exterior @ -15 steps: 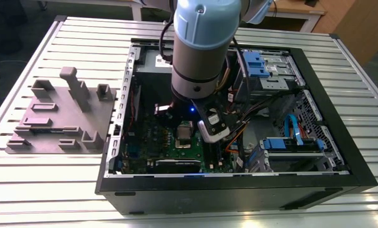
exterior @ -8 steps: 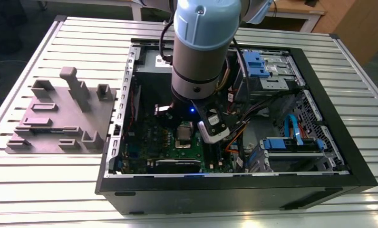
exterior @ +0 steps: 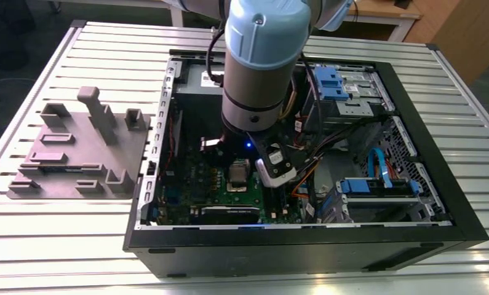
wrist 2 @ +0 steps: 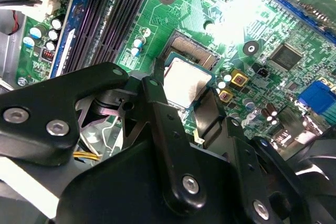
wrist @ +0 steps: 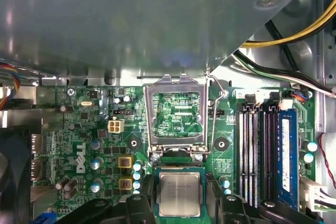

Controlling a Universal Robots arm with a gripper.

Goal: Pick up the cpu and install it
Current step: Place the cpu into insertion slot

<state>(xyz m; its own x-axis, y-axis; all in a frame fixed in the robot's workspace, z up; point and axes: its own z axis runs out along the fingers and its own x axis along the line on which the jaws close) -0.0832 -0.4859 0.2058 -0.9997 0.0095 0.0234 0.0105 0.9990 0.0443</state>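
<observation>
The pincer (wrist 2: 184, 90) is closed down to the width of the cpu (wrist 2: 185, 80). Its two black fingers (wrist 2: 157, 98) press against opposite edges of the chip, and the shiny metal top shows between them in both wrist views. In the first wrist view the pincer (wrist: 180, 182) holds the cpu (wrist: 179, 195) square over the socket (wrist: 176, 158). A strip of the socket's contact field is exposed just beyond the chip's far edge. The chip looks low and level there, though I cannot tell whether it is fully seated or a little above the contacts. Just past the socket the metal load plate (wrist: 176, 114) stands swung open as an empty frame, and its wire lever (wrist: 215, 114) is raised beside it. All of this sits on the green motherboard (wrist: 79, 129). Dark memory slots (wrist: 257, 145) run alongside the socket, with a blue memory module (wrist: 286, 150) next to them. In the exterior view the arm (exterior: 261, 61) reaches straight down into the open computer case (exterior: 310, 246), which lies on its side on the slatted metal tabletop (exterior: 64, 246). A grey fixture plate (exterior: 72, 153) with raised blocks rests on the tabletop just beside the case, on the exterior view's left.
</observation>
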